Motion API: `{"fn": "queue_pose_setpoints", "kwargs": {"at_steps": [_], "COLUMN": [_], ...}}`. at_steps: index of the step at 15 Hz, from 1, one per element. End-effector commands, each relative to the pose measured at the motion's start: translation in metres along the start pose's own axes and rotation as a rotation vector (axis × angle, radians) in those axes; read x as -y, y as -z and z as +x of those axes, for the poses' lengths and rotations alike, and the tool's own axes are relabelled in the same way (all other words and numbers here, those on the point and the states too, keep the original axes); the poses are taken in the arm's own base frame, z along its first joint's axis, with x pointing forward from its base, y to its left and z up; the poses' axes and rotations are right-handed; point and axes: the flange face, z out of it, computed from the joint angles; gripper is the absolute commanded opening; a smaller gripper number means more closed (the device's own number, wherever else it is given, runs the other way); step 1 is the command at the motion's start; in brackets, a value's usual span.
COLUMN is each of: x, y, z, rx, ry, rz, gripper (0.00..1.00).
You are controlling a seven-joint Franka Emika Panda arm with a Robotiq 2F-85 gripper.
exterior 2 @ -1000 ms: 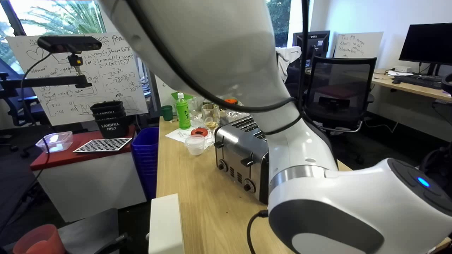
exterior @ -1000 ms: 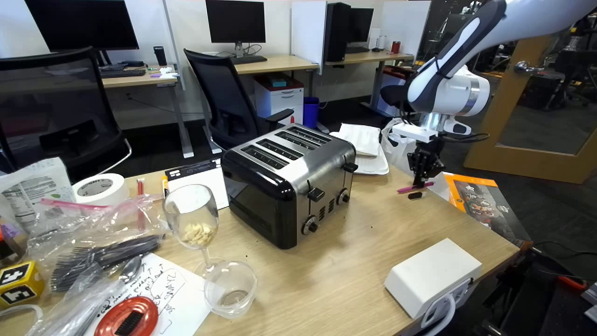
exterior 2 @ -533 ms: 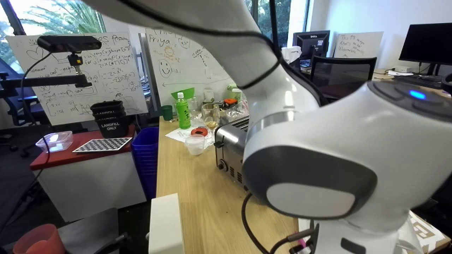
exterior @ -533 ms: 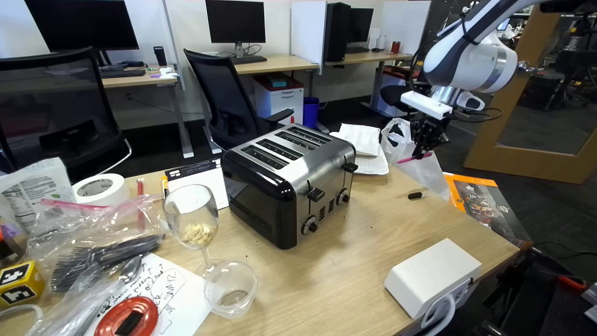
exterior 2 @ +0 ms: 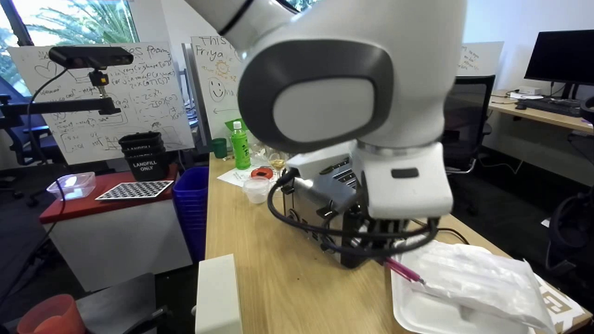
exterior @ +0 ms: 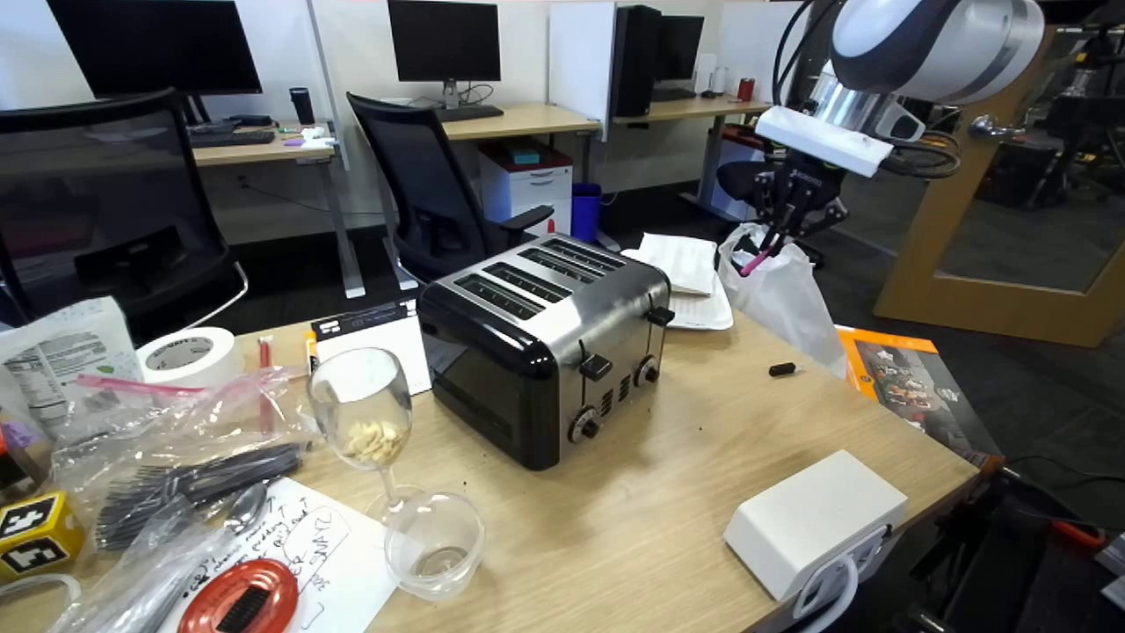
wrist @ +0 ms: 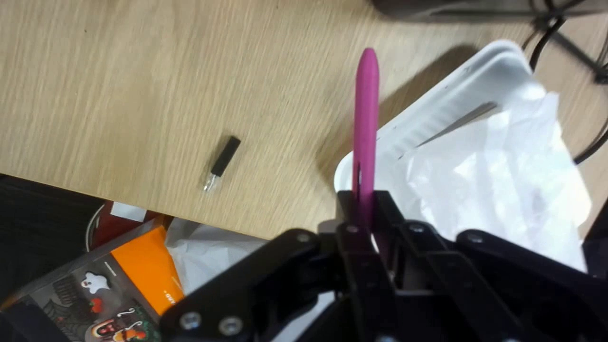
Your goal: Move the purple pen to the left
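Observation:
The purple pen (wrist: 366,114) is a slim magenta stick held between the black fingertips of my gripper (wrist: 365,206). In the wrist view its rounded end points away from the gripper, over the table and the rim of a white tray; its rear part is hidden by the fingers. In an exterior view my gripper (exterior: 775,246) holds the pen (exterior: 751,264) raised above the table's far edge, tilted, in front of a white plastic bag. The pen's other end (exterior 2: 403,270) also shows in an exterior view, below the wrist and cables, near the tray.
A silver-and-black toaster (exterior: 545,325) stands beside the arm. A white tray (exterior 2: 401,306) with paper lies near the gripper. A small black cap (wrist: 225,156) lies on the table (wrist: 142,95). A white box (exterior: 817,519) sits at the edge. A wine glass (exterior: 360,413) stands past the toaster.
My gripper has lifted the pen from beside the black cap at the table's edge. The wrist has risen and turned, so the pen has swung round and now tilts. The cap has stayed.

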Motion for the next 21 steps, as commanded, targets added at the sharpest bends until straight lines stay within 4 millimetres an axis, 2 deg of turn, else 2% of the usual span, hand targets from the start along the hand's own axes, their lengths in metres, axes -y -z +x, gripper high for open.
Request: {"fn": "queue_pose_setpoints", "kwargs": {"at_steps": [1, 4, 5, 7, 12, 13, 14, 17, 21], "x": [0.0, 0.003, 0.011, 0.008, 0.005, 0.005, 0.007, 0.016, 0.032], "y": [0.028, 0.041, 0.04, 0.042, 0.041, 0.041, 0.048, 0.071, 0.107], "z": [-0.044, -0.094, -0.086, -0.1, -0.094, -0.095, -0.104, -0.142, -0.227], "rx": [-0.019, 0.009, 0.002, 0.007, 0.005, 0.005, -0.002, -0.093, -0.191], "ry": [0.2, 0.374, 0.286, 0.345, 0.359, 0.359, 0.409, 0.588, 0.85], "rz": [0.04, 0.059, 0.059, 0.06, 0.058, 0.058, 0.07, 0.076, 0.11], "gripper": [0.03, 0.03, 0.12, 0.12, 0.12, 0.03, 0.03, 0.03, 0.03]}}
